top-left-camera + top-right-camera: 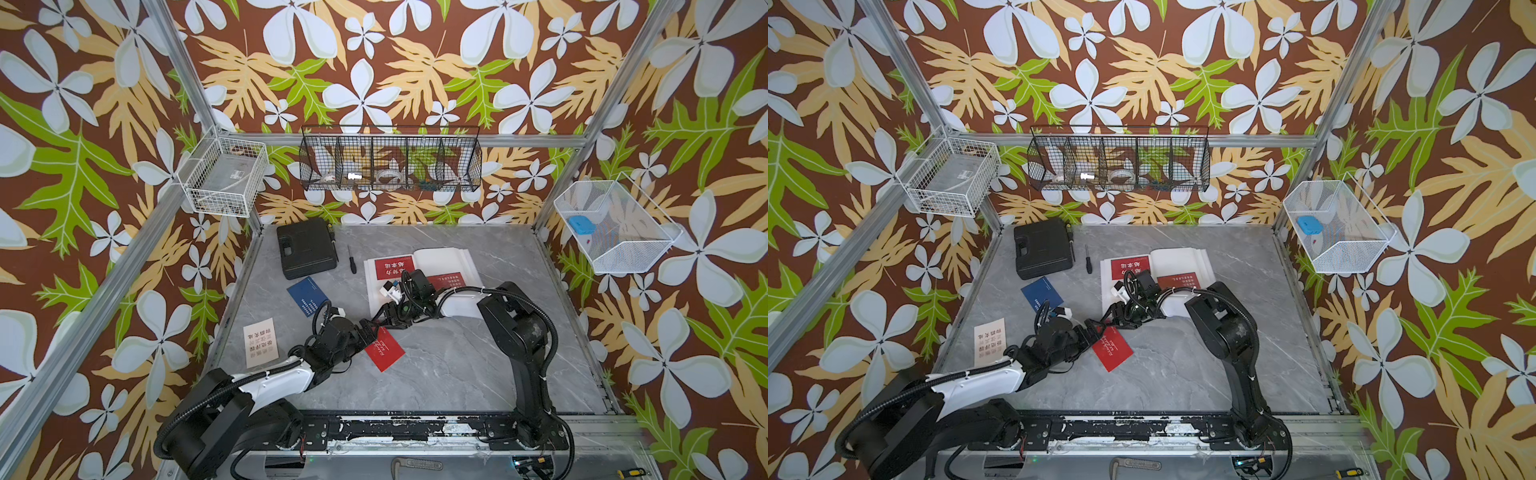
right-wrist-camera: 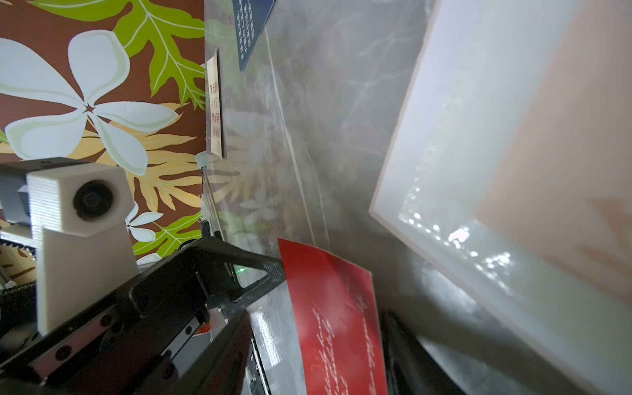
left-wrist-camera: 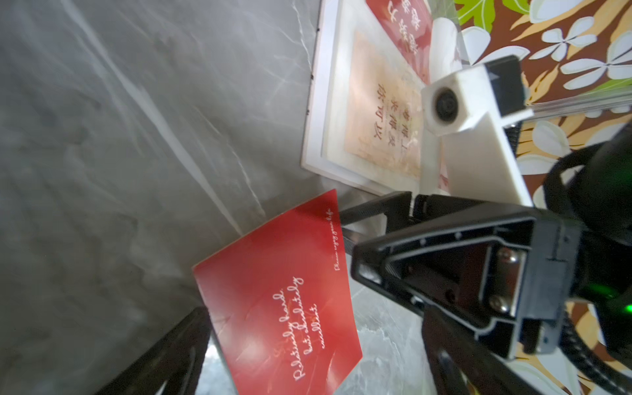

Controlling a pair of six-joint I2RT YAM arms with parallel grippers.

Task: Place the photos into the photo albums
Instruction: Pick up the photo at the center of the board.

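**Mid-bench (image 1: 457,374), a flimsy thing to lift**

Nearest the front edge, the red card (image 1: 384,349) lies with one edge seemingly curled off the surface. The left claw (image 1: 374,332) is released wide over it. The right claw (image 1: 380,318) stands part-spread at its edge, pinching nothing. The card looks light, bendy and slick, so the raised edge is probably the best hold. The cream card (image 1: 260,348) hugs the left edge, the navy card (image 1: 308,296) lies beyond, and the album (image 1: 444,257) is open farthest back.

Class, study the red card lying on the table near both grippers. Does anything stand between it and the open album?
No loose object lies between the red card and the album. Only the right gripper reaches across that gap, at the card's album-side edge; it would likely have to move aside or carry the card.
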